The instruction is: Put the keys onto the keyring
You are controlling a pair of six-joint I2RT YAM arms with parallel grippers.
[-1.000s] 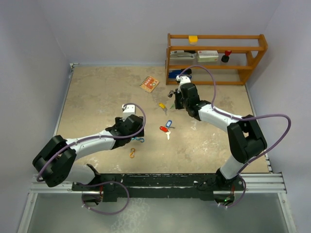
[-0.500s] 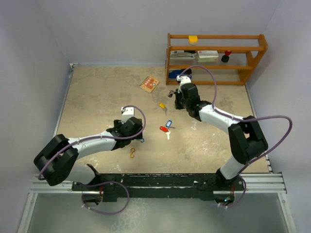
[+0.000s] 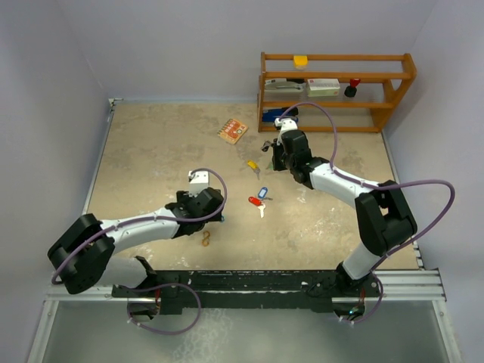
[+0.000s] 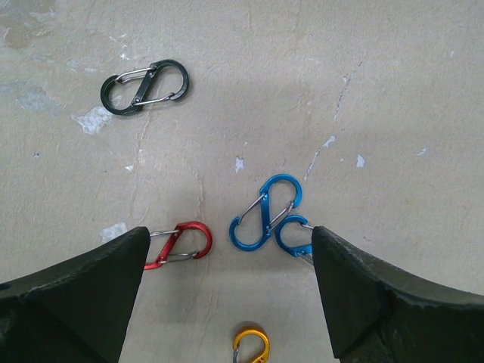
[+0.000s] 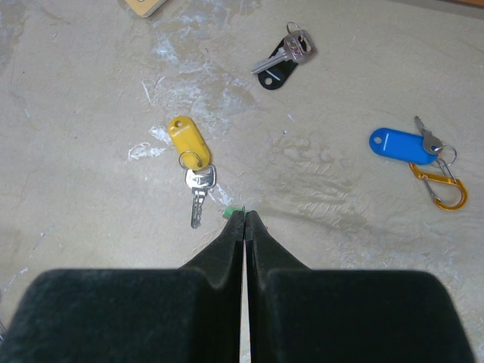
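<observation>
In the right wrist view a yellow-tagged key, a black-tagged key and a blue-tagged key lie on the table. An orange wire clip hangs on the blue key's ring. My right gripper is shut, with a sliver of a green tag pinched at its tips. A red-tagged key lies by the blue one in the top view. My left gripper is open and empty, low over a red clip, two blue clips and an orange clip. A black clip lies further off.
A wooden shelf with small items stands at the back right. A patterned orange card lies left of it. The right gripper hovers near the shelf's foot, the left gripper near the table's middle.
My left arm has moved toward the near edge and lowered over the clips. The right arm has not moved.
</observation>
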